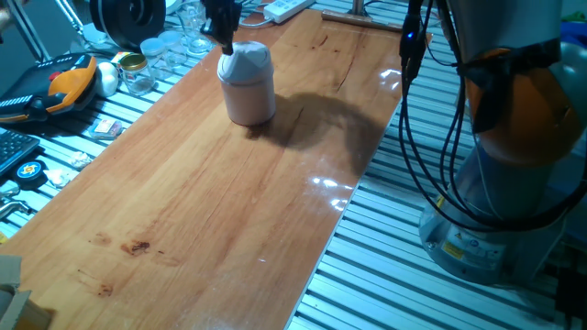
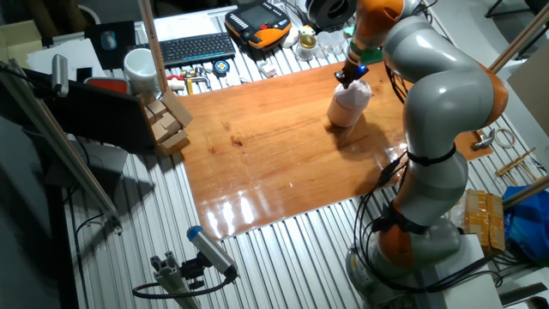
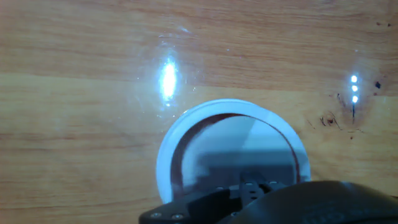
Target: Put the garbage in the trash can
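Hand view: my gripper sits right over the bin lid. My fingers are shut and holding nothing.

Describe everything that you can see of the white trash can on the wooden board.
The trash can is a small white cylinder, plastic by its look, with a rounded domed lid. It stands upright on the wooden board, near its far end. The claw is right above the lid and seems to touch it. From the hand view its top is a white ring around a pale flap.
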You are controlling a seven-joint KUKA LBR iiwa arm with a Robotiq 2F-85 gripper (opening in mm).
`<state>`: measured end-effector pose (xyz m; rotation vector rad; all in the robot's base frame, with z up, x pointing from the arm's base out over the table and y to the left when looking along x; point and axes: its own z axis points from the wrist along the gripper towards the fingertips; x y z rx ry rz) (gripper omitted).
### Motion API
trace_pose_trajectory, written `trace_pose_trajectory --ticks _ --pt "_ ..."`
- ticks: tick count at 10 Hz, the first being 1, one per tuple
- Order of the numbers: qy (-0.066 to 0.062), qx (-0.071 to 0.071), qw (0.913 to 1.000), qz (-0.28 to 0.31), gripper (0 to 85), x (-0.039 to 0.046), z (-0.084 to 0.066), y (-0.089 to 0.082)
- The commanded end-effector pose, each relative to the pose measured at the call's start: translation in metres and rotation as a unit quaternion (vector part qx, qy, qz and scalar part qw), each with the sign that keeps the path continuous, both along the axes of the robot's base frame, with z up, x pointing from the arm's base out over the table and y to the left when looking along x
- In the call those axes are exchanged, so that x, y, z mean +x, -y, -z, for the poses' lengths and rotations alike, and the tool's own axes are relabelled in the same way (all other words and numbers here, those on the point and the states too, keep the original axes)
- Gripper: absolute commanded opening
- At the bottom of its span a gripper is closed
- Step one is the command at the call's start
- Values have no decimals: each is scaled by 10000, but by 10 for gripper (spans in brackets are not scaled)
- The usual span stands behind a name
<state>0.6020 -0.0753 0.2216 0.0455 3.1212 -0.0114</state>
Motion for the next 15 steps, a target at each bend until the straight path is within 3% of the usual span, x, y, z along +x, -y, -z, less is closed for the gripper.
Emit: trace_pose_trajectory --ticks 1,3,5,7,9,12,14,15 --pt "26 9 10000 66 0 -41 28 -415" --pt "102 76 9997 219 0 -146 119 -696" --pt "149 266 9989 367 0 -275 253 -936" --pt "177 343 9986 353 0 -346 372 -1055" --pt "98 416 9985 329 0 -353 412 -1079" --pt "115 386 9987 314 0 -379 502 -1117" --pt "116 156 9998 74 0 -405 516 -1085" --pt "87 130 9999 -26 0 -419 509 -1079"
